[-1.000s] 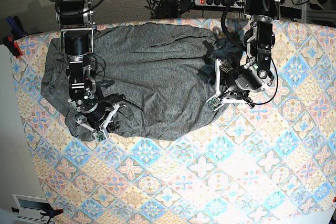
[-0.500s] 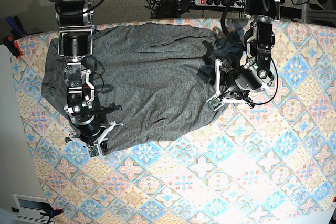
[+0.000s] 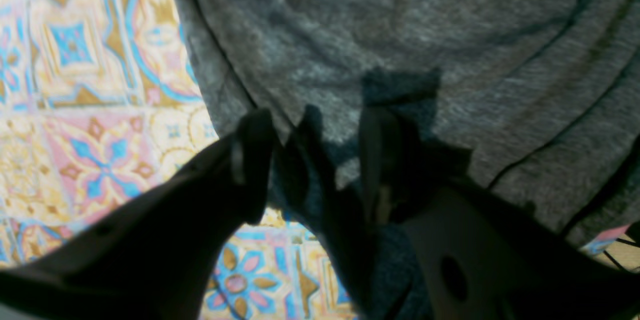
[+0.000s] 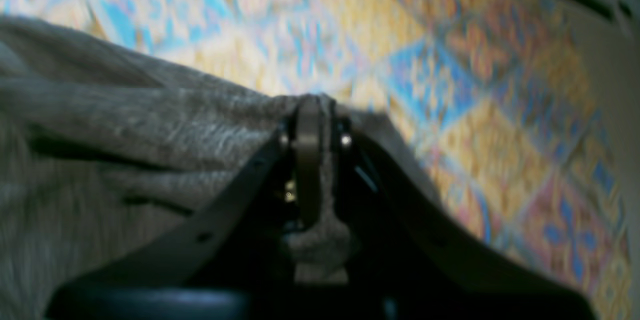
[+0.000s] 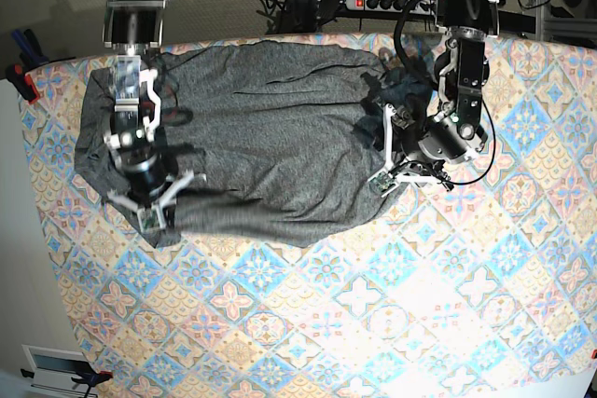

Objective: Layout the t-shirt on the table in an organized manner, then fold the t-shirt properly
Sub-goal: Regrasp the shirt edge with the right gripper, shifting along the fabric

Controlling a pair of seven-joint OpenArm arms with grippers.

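The t-shirt (image 5: 252, 146) lies spread across the upper left of the table (image 5: 420, 314). The right tool (image 4: 312, 115) is pinched tight on its hem; the left tool (image 3: 310, 155) stands part open over the cloth, gripping nothing. Draw the hem outward, low and evenly. Since the earlier frame the right tool has moved upward, dragging that edge.

You get a base view washed out by glare at the table's lower middle, the moving right gripper blurred; both wrist views are soft, the right one motion-blurred, gripper fingers silhouetted dark.
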